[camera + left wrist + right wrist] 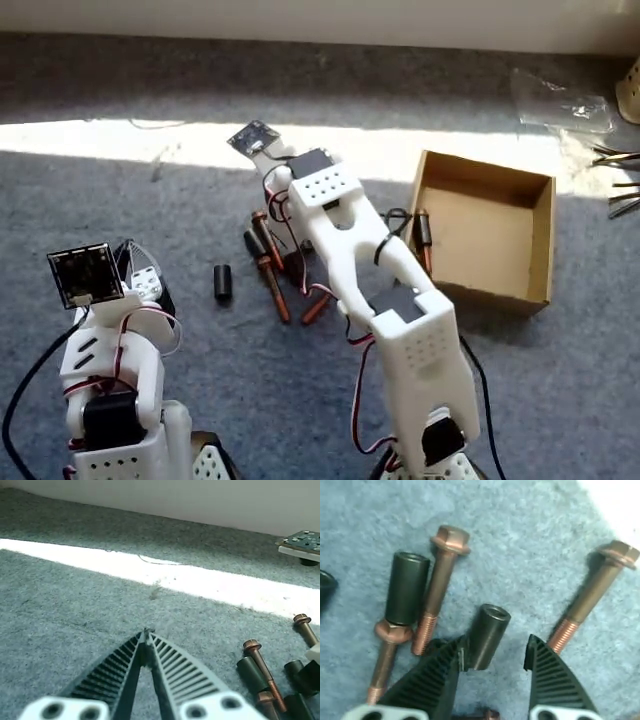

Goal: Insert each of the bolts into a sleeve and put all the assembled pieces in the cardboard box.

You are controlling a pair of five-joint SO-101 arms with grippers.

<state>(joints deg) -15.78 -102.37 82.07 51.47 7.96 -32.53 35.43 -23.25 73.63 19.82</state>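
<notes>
right gripper (pixel 496 654) apart, straddling a black sleeve (pixel 489 636) that touches one of its fingers, near the cardboard box (pixel 545 240) | left gripper (pixel 146 636) together, holding nothing, farther from the box | copper bolts (pixel 441 580) and other sleeves (pixel 406 587) lie loose on the carpet (pixel 520 380) outside the box

My end effector (pixel 496 652) is spread, a black sleeve (pixel 489 630) btwn its fingers (pixel 435 675), touching one. Copper bolts (pixel 442 575) & another sleeve (pixel 407 587) lie near on the carpeted surface (pixel 530 540).
</notes>
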